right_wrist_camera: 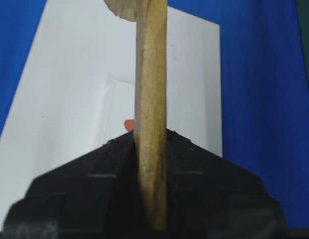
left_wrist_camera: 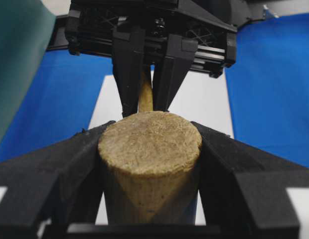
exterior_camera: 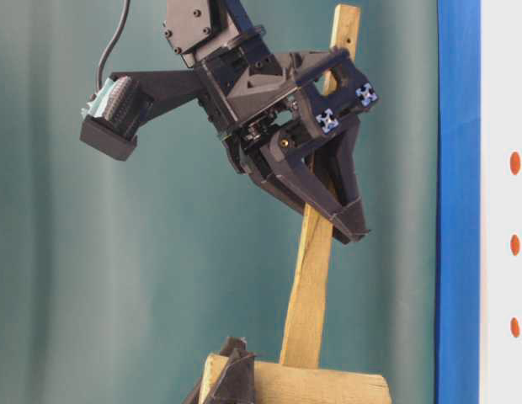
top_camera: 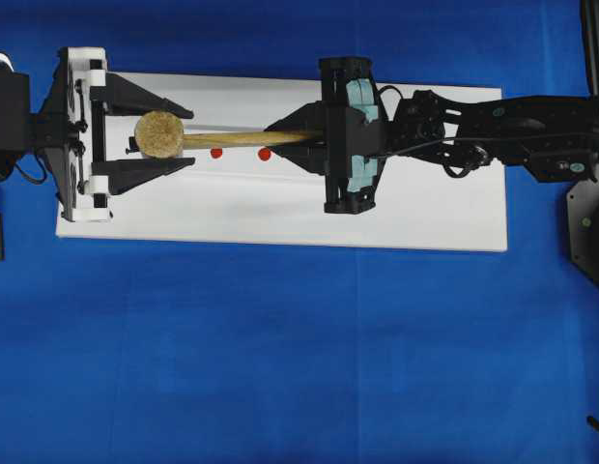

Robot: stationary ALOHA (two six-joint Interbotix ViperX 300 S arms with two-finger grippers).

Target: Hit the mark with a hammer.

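Observation:
The hammer is a light-brown wooden mallet; its round head (top_camera: pixel 159 134) faces up at the left end of the white board (top_camera: pixel 280 217), and its handle (top_camera: pixel 237 139) runs right. My left gripper (top_camera: pixel 188 136) is shut on the head, with a finger against each side, as the left wrist view (left_wrist_camera: pixel 150 144) shows. My right gripper (top_camera: pixel 280 141) is shut on the handle (right_wrist_camera: pixel 150 99). Two red marks (top_camera: pixel 216 153) (top_camera: pixel 265 154) lie on the board just below the handle. One red mark (right_wrist_camera: pixel 128 124) peeks out beside the right gripper's fingers.
The white board lies on a blue cloth (top_camera: pixel 280 367). In the table-level view, three red marks (exterior_camera: pixel 514 244) sit in a row on the board's edge, and the handle (exterior_camera: pixel 307 286) is tilted. The right arm (top_camera: pixel 512 130) stretches over the board's right end.

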